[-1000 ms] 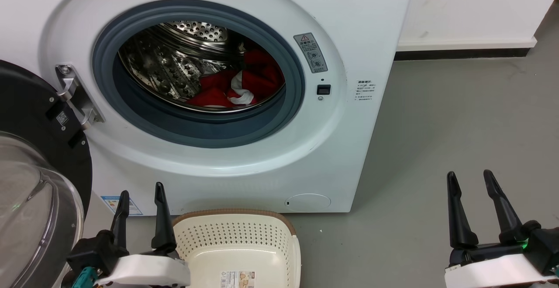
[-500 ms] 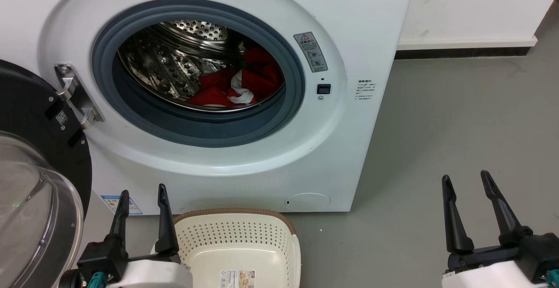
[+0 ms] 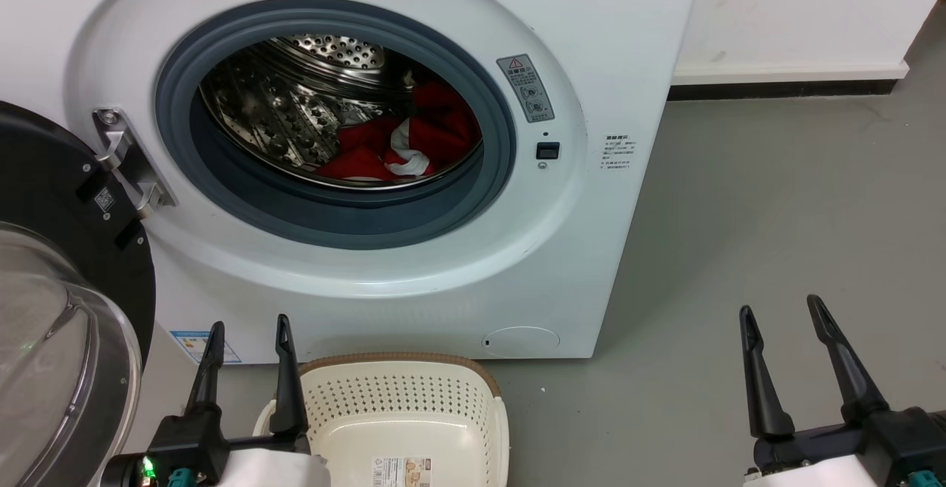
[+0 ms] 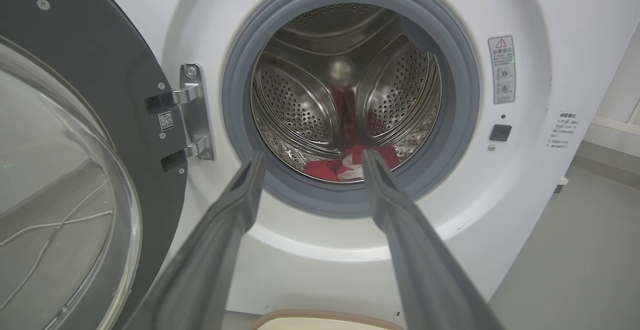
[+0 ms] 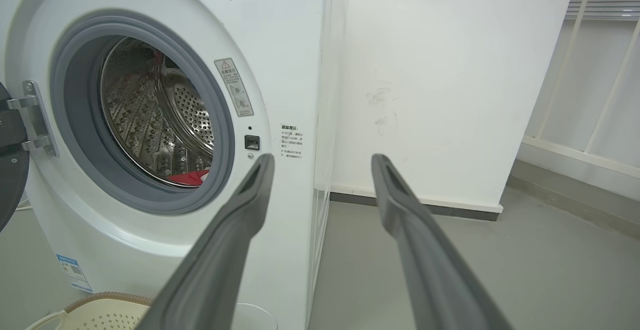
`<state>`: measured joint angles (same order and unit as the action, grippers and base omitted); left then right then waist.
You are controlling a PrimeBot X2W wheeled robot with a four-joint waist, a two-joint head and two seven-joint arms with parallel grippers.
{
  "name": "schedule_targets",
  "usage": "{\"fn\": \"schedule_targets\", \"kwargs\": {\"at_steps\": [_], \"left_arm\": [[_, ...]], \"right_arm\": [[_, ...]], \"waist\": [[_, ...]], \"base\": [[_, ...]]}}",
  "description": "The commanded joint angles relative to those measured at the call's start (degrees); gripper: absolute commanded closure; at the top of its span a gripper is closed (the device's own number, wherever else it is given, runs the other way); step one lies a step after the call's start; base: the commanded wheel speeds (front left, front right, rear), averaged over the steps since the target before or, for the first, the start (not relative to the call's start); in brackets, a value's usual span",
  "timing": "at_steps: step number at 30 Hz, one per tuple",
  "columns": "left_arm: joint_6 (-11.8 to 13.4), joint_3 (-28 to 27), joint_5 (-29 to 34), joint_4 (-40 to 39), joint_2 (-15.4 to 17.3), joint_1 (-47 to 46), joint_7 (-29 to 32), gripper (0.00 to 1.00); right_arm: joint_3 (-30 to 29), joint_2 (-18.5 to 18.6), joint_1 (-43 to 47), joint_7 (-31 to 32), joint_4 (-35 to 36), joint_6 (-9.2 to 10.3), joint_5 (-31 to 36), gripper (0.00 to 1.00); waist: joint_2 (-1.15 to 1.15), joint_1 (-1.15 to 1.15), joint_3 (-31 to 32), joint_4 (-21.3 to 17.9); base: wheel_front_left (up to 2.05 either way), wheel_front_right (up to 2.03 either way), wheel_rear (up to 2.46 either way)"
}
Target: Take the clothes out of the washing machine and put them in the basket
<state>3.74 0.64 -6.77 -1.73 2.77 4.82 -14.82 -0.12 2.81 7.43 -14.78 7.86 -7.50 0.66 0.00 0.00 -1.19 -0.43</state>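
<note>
Nothing is out of the washing machine [image 3: 613, 21] yet, as far as I can see. Its door [image 3: 44, 199] hangs wide open on the left, and the clothes [image 3: 436, 128], a red jersey with a bit of white showing, lie bunched low in the steel drum [image 3: 295, 110], towards the right of the opening. The basket [image 3: 399, 360] sits on the floor [image 3: 776, 199] just in front of the machine, and the part I can see holds no clothes. The left gripper [image 3: 249, 322] hovers beside the basket's left edge, fingers spread and holding nothing. The right gripper [image 3: 779, 304] hangs well off to the right over the grey floor, likewise parted and empty. So I judge the whole job lies ahead: reach in, take hold of the jersey, draw it over the grey seal [image 3: 505, 140], and drop it in the basket
</note>
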Motion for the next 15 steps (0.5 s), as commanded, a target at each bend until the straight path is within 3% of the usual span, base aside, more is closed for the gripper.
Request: {"fn": "schedule_targets", "kwargs": {"at_steps": [1, 15], "left_arm": [[-0.05, 0.06, 0.99, 0.05, 0.19, 0.66, -0.41, 0.00], [-0.42, -0.23, 0.22, 1.41, 0.18, 0.68, -0.41, 0.00]], "right_arm": [[0.18, 0.13, 0.70, -0.42, 0.52, 0.02, 1.22, 0.00], [0.15, 0.11, 0.99, -0.46, -0.48, 0.02, -0.20, 0.00]], "waist": [[0.00, 0.00, 0.01, 0.02], [0.00, 0.00, 0.06, -0.02]], "base": [[0.00, 0.00, 0.00], [0.00, 0.00, 0.00]]}}
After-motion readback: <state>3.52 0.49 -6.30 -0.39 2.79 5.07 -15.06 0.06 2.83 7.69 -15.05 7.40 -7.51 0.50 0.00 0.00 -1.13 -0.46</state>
